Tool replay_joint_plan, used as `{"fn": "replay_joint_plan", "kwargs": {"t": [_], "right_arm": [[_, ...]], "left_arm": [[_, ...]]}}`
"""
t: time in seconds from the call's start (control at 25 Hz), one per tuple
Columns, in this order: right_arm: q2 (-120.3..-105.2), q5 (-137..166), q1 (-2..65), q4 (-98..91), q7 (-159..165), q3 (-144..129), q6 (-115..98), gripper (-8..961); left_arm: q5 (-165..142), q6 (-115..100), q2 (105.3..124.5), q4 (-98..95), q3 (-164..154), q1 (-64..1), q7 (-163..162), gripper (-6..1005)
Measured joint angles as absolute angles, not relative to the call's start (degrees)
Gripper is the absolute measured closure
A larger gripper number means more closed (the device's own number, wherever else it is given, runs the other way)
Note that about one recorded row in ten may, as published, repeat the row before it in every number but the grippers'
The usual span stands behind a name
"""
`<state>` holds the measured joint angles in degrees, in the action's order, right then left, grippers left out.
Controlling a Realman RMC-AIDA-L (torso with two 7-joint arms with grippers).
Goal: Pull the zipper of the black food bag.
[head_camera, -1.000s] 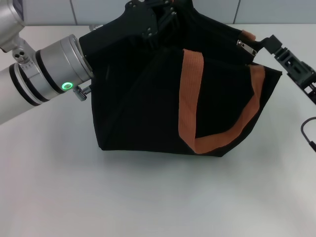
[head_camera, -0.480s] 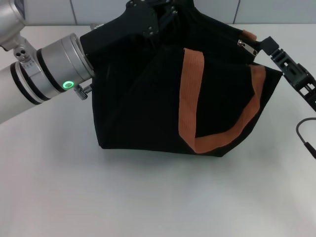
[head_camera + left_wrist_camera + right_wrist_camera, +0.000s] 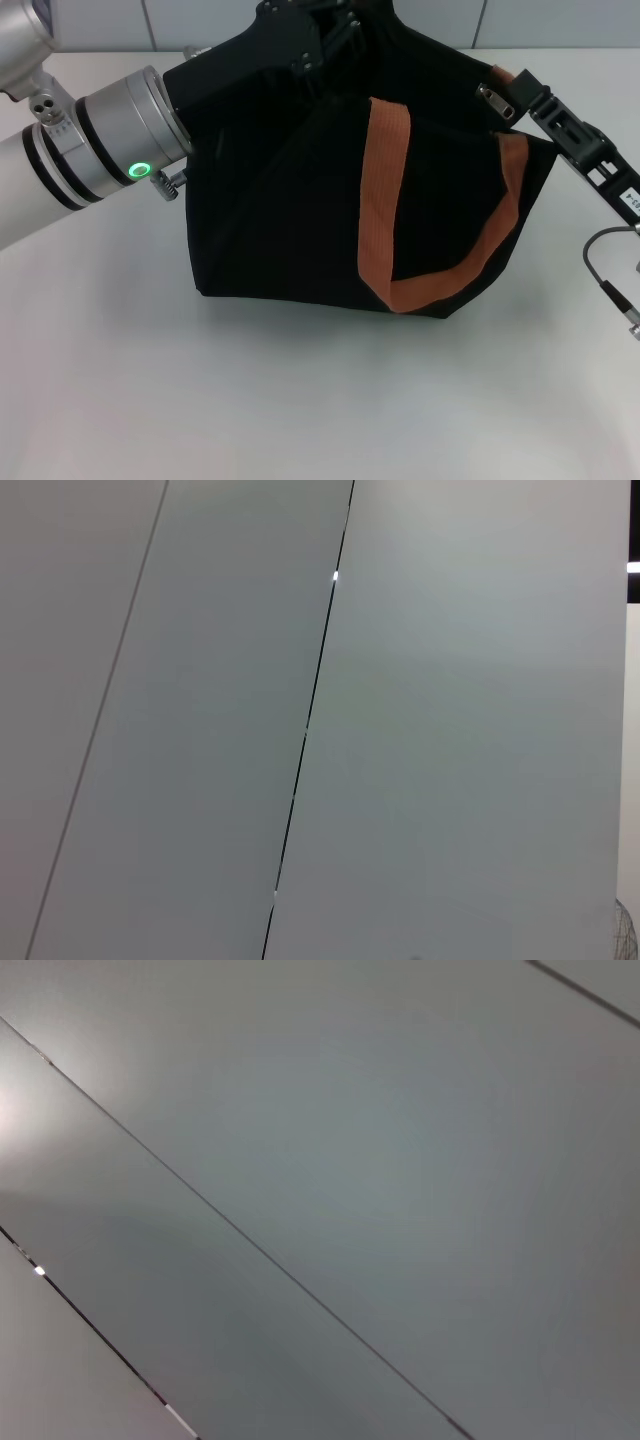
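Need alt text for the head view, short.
A black food bag with orange-brown handles sits on a white table. The right gripper is at its zipper; the left gripper is at the bag's top.

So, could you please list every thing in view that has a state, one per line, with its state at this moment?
black food bag: standing on the table, slumped and creased.
zipper: silver pull tab at the bag's top right corner, right beside the right gripper's tip.
orange strap handle: hanging loose across the bag's front.
right gripper: at the zipper; grip not visible.
left gripper: at the bag's top, on the far side.
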<state>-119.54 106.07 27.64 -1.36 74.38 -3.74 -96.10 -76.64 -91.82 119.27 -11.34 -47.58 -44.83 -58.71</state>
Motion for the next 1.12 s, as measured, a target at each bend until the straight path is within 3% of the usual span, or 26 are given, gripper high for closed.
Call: {"fn": "replay_joint_plan", "kwargs": {"t": [0.84,1.12], "right_arm": [[-119.32,106.37,27.24,-2.92,78.42,-6.77,-96.78,594],[-119.35,106.07,24.71,-7.92,61.92,-6.7,-111.01,594]], "left_arm": [[-76.73,-91.98,119.27,-11.23,-47.29,-44.71,-58.71,896],[-76.73,-91.97,119.27,-11.16,-47.28,-44.87,-58.71,894]]}}
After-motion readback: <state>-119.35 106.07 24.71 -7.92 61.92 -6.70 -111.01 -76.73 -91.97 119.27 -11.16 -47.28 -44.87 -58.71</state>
